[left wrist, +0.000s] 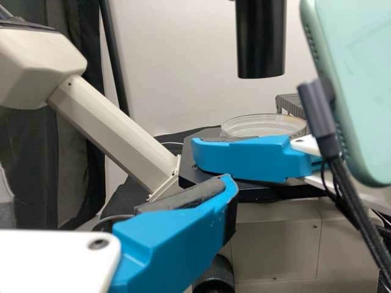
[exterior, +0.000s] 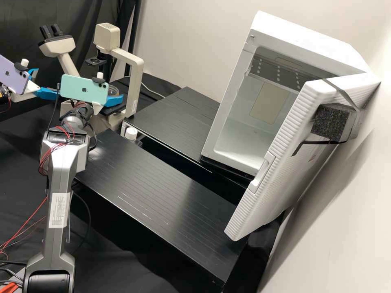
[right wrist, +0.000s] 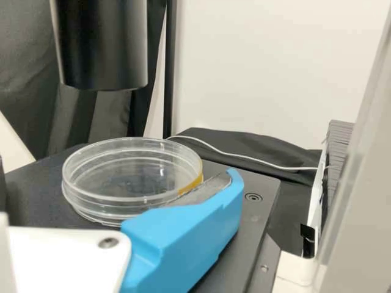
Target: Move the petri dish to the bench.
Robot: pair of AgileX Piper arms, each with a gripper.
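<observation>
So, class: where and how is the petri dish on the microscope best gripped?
Probably the petri dish by opposite sides of its round wall, jaws level, coming from the side away from the beige pillar: it lies flat on the stage, and the black cylinder above would likely hinder a top grasp.

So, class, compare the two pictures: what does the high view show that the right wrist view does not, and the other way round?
High view: the white cabinet with its door open, the eyepieces and the white-capped bottle.
Right wrist view: an amber patch on the rim of the petri dish.
Both: the petri dish, and a pale cable.
</observation>
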